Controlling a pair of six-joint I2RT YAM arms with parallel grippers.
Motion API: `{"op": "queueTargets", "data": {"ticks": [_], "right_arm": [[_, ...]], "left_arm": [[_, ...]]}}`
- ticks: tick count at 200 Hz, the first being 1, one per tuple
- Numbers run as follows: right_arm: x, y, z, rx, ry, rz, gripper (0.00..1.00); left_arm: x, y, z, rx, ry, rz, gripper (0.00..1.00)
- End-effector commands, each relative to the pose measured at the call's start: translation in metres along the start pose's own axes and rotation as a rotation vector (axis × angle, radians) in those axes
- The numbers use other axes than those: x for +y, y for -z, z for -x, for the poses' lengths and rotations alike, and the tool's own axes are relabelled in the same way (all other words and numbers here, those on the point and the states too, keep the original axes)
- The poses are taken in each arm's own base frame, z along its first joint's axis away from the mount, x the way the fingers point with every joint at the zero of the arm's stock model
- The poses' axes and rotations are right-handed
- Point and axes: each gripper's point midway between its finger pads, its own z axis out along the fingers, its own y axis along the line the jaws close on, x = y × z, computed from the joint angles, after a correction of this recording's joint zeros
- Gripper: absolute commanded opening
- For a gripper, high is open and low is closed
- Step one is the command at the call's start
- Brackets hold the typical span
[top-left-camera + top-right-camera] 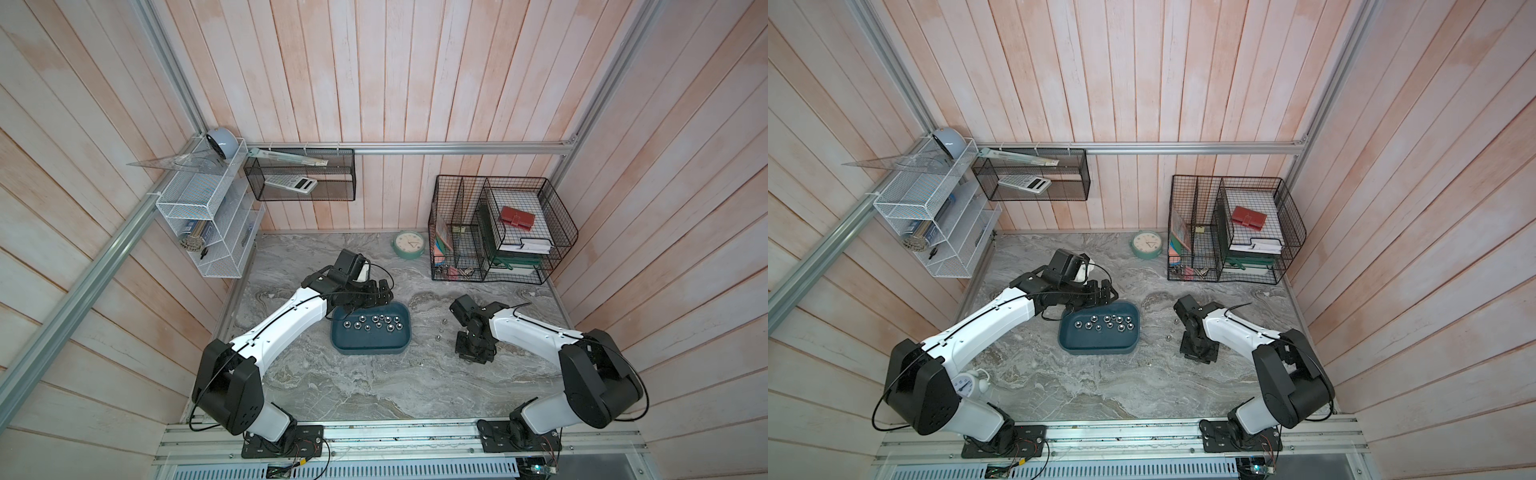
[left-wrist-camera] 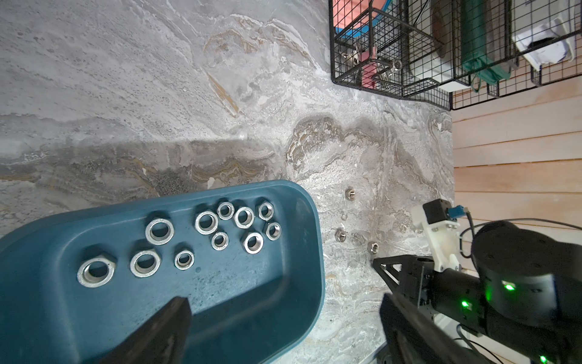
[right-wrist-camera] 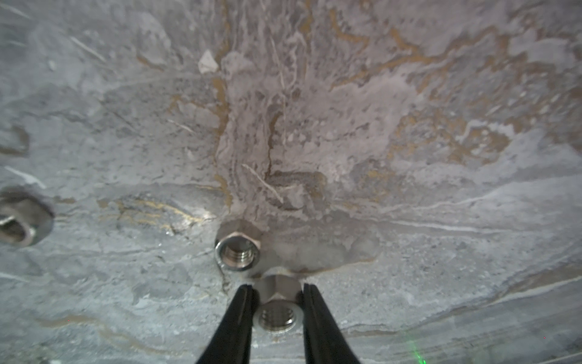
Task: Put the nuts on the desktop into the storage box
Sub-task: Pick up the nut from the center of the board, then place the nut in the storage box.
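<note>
Left arm: stretched from its near-left base toward the centre. The left gripper (image 2: 283,302) hangs over the storage box (image 1: 365,350), fingers wide apart and empty.
Right arm: folded, wrist pointing down, right of the box. The right gripper (image 3: 277,288) is clamped on the gripped nut (image 3: 277,315), which rests on the desktop (image 1: 374,386).
Eleven boxed nuts (image 2: 206,222).
A neighbouring nut (image 3: 237,249) lies just beside the gripped one.
A third nut (image 3: 19,220) is blurred and cut off.
In both top views the wrist hides the right fingertips.

You have open desktop (image 1: 374,390) in front of the box (image 1: 368,350). The left gripper (image 2: 280,299) hangs over its far left corner. Loose nuts (image 2: 340,234) dot the gap to the right gripper (image 3: 277,288), one just beside its fingertips (image 3: 242,302). Baskets (image 1: 498,232) and clock (image 1: 408,244) close the back.
</note>
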Motion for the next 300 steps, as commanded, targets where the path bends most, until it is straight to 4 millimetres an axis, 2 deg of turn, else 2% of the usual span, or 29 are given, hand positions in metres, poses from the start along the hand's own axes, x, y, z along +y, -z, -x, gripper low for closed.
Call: {"op": "queueTargets", "data": {"ticks": [1, 40, 77, 105, 162, 204, 259, 300], "right_arm": [[0.007, 0.024, 0.013, -0.063, 0.034, 0.012, 0.22], [0.036, 0.06, 0.033, -0.151, 0.122, 0.029, 0.22], [0.082, 0.089, 0.048, -0.226, 0.233, 0.072, 0.22], [0.121, 0.099, 0.047, -0.252, 0.327, 0.101, 0.22], [0.201, 0.102, 0.031, -0.252, 0.542, 0.159, 0.22], [0.243, 0.095, 0.016, -0.219, 0.662, 0.206, 0.22], [0.274, 0.068, 0.003, -0.144, 0.74, 0.221, 0.22], [0.281, 0.049, -0.004, -0.102, 0.785, 0.187, 0.22]], "left_arm": [[-0.004, 0.007, 0.008, -0.03, -0.025, 0.007, 1.0], [0.004, 0.011, 0.008, -0.049, -0.005, 0.038, 1.0], [0.021, 0.025, 0.009, -0.093, 0.04, 0.082, 1.0], [0.045, 0.038, 0.006, -0.121, 0.111, 0.122, 1.0], [0.069, 0.068, -0.009, -0.177, 0.157, 0.191, 1.0], [0.085, 0.089, -0.022, -0.219, 0.19, 0.245, 1.0], [0.1, 0.112, -0.041, -0.252, 0.224, 0.301, 1.0], [0.107, 0.121, -0.048, -0.262, 0.23, 0.329, 1.0]]}}
